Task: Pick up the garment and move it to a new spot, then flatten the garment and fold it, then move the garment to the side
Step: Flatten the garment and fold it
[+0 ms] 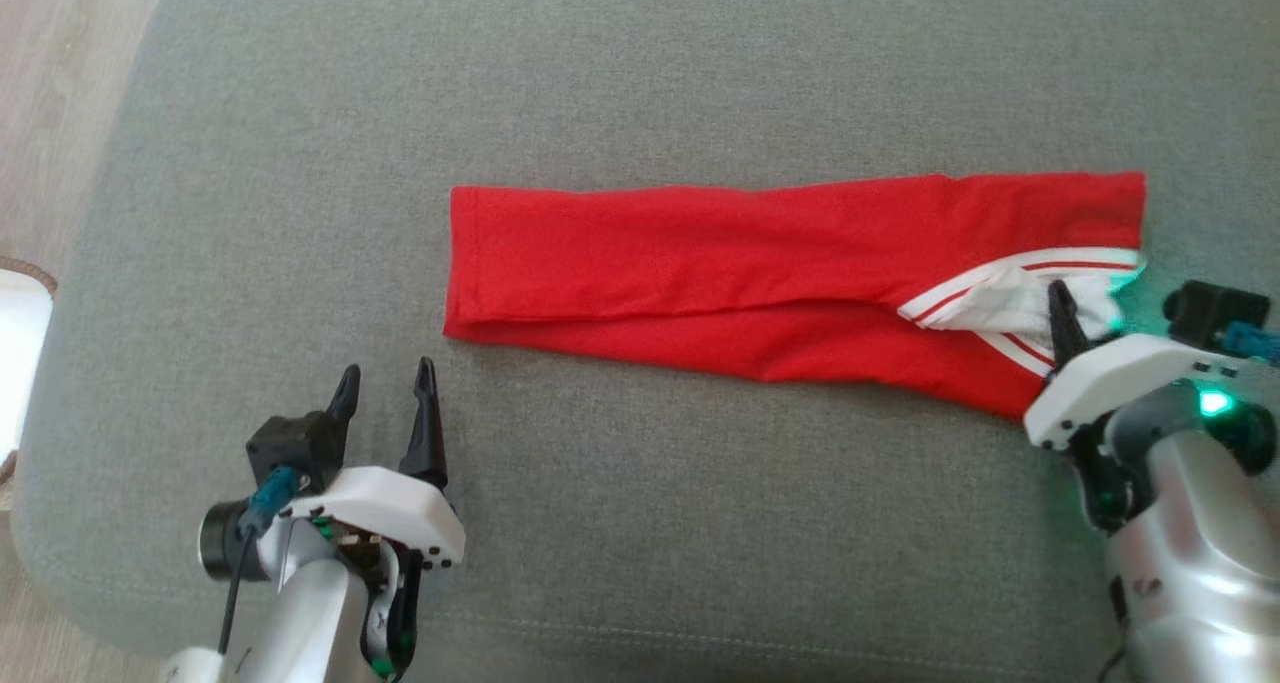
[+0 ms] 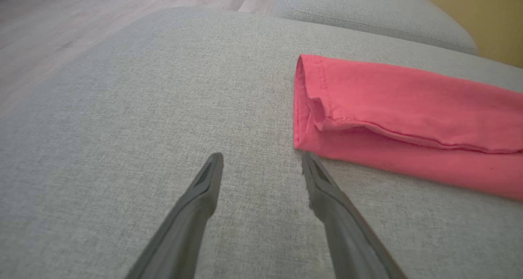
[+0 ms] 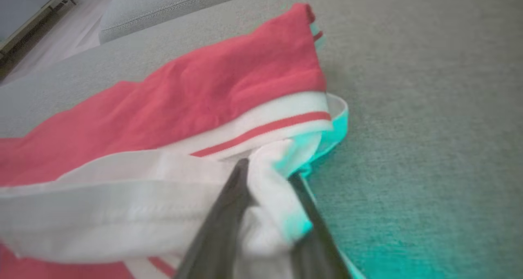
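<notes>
Head view: a wide grey sofa cushion (image 1: 640, 83) spans nearly the whole frame, with pale wood floor (image 1: 60, 83) along its left edge. On the cushion lies the red garment (image 1: 700, 263), folded lengthwise into a long narrow strip that runs from the middle to the right side. Its hemmed end points left and its shoulder end points right.

The left gripper (image 1: 388, 365) hovers over bare cushion just beside the near corner of the hemmed end. Its jaws are spread wide, with nothing between them and nothing touching the cloth.

The right gripper (image 3: 269, 168) is at the shoulder end, and the right wrist view shows its two dark fingers clamped on a bunch of the garment's white inner fabric. Just beyond the fingertips the white trim (image 3: 265, 119), with its single red stripe, lies partly turned up. A green glow from the arm tints the nearest folds and the cushion beside them.
</notes>
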You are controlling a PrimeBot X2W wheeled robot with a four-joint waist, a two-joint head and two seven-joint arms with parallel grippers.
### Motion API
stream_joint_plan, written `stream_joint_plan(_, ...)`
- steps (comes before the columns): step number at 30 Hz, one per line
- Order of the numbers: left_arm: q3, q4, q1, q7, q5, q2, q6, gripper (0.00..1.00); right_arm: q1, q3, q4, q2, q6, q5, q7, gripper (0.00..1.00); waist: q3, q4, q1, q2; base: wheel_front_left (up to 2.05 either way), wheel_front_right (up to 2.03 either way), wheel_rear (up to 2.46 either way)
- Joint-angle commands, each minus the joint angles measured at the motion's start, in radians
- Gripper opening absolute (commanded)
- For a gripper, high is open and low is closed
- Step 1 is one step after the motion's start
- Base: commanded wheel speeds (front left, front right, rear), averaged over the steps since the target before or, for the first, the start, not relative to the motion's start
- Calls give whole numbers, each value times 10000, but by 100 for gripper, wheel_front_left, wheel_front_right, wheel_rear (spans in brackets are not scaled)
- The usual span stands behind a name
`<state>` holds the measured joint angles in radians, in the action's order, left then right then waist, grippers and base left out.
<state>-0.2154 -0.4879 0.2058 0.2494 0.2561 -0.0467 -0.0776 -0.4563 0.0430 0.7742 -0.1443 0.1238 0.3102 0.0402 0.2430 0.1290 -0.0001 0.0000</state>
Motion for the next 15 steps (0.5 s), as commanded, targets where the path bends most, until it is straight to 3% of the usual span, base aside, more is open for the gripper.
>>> stream_joint_plan(1,321,344,245,124,-104,-44,49,100,409,-472,24,347,69,115,247,0,26,-32,1,0,0,0,0)
stream_joint_plan(15,-315,534,220,124,133,-37,60,100,-19,524,-955,-290,69,390,-1205,0,-240,-423,1,0,0,0,0)
